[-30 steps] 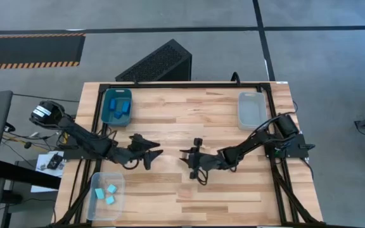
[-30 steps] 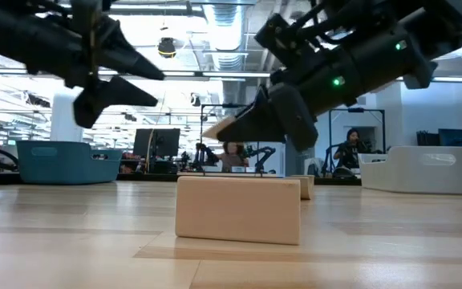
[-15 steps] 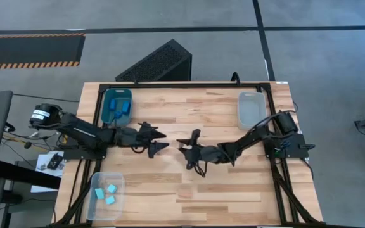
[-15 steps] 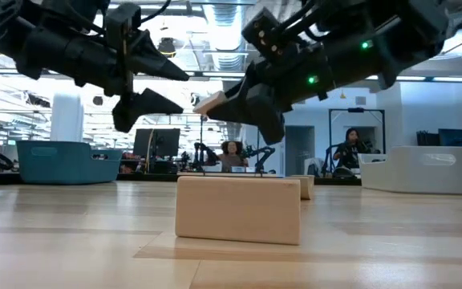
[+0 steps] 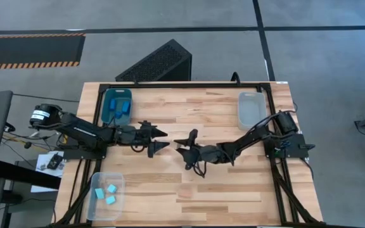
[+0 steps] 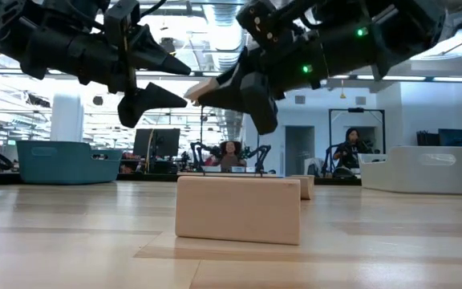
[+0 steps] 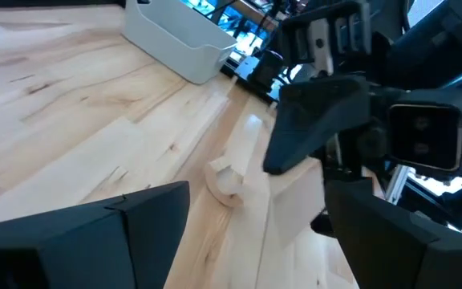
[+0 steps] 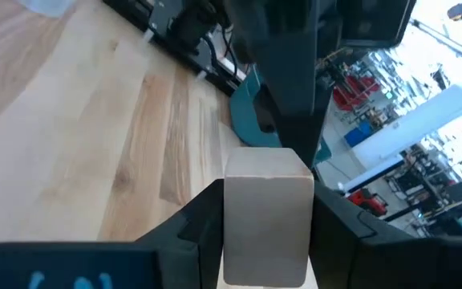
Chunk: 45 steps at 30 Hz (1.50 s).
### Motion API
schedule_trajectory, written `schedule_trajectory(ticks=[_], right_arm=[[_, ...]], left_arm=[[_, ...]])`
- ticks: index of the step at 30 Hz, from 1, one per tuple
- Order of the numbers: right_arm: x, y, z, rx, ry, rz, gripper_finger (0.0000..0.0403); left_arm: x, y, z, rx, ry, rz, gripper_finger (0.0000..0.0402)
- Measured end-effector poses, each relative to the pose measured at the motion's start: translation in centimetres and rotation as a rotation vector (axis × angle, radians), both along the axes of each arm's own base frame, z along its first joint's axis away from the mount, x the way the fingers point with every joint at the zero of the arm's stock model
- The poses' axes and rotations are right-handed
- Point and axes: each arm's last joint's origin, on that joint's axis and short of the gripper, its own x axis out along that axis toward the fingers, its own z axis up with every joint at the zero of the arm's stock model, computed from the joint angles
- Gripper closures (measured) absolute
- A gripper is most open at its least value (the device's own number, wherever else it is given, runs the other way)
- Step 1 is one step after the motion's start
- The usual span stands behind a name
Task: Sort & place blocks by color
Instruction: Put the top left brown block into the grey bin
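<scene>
My right gripper (image 5: pixel 181 147) hovers over the table's middle, shut on a tan wood block (image 6: pixel 206 88). My left gripper (image 5: pixel 159 139) is open and level, facing it from the table's left with a small gap between them. More tan blocks lie flat on the table: a rectangular one (image 6: pixel 239 209), another behind it (image 6: pixel 304 187), and an arch-shaped one (image 7: pixel 226 180) beside a long one (image 7: pixel 244 144). Dark blue blocks (image 5: pixel 120 111) lie in the teal bin (image 5: pixel 108 101). Light cyan blocks (image 5: pixel 110 193) lie in the near-left clear bin (image 5: pixel 97 201). My right gripper pinches the tan block (image 8: pixel 267 205) between its two fingers (image 8: pixel 207 221), one on each opposite side face. The fingers reach roughly level from the table's right. The block is lifted clear of the table, and its free end (image 6: pixel 201 91) sticks out past the fingertips toward my left gripper.
A second clear bin (image 5: pixel 252 109) stands at the far right of the table. A dark perforated box (image 5: pixel 157 62) lies on the floor beyond the far edge. People and other robots show in the room behind the table.
My right gripper has carried the tan block up and toward the table's left and far side, closer to my left gripper. My left gripper has moved toward the far edge and a little right, levelling out to face the block. Its fingers stay apart.
</scene>
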Motion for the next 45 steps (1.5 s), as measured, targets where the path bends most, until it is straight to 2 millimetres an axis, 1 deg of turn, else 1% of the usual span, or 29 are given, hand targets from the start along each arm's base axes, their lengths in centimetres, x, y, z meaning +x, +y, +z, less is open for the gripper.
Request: schedule_trajectory(ticks=[7,13,19,22,25,27,29,33,37,40,45], right_arm=[[0.7,0.4,1.1,-0.04,-0.02,0.008,0.0244],[0.9,0.5,1.4,-0.044,-0.029,0.008,0.0244],[1.1,0.5,1.7,-0.073,-0.024,0.008,0.0244],[0.9,0.5,1.5,-0.11,0.003,-0.053,0.0243],[0.6,0.2,1.4,-0.147,0.052,-0.169,0.0243],[0.1,0.1,1.8,-0.122,0.077,-0.216,0.0243],[-0.4,-0.4,2.4,-0.053,0.098,-0.24,0.0243],[-1.9,-2.4,3.7,0.097,0.161,-0.304,0.0247],[-4.5,-4.9,5.3,0.213,0.183,-0.411,0.0252],[-7.6,-6.7,6.8,0.33,0.238,-0.53,0.0247],[-13.7,-10.2,9.6,0.584,0.267,-0.78,0.0244]], left_arm=[[0.0,-0.6,0.4,-0.011,-0.045,-0.028,0.0123],[0.0,-0.7,0.4,0.008,-0.043,-0.011,0.0123],[-0.1,-1.5,0.4,0.048,-0.041,-0.031,0.0123],[-0.1,-1.8,0.4,0.077,-0.04,-0.026,0.0123],[-0.2,-1.8,0.4,0.106,-0.038,-0.022,0.0123],[-0.1,-1.7,0.4,0.13,-0.035,-0.017,0.0123],[-0.1,-1.3,0.4,0.155,-0.032,-0.008,0.0123],[0.1,-0.2,0.5,0.186,-0.029,-0.007,0.0123],[0.1,0.8,0.5,0.21,-0.034,-0.026,0.0123],[0.2,1.3,0.7,0.256,-0.05,-0.034,0.0123],[0.2,1.7,0.7,0.356,-0.037,-0.041,0.0123]])
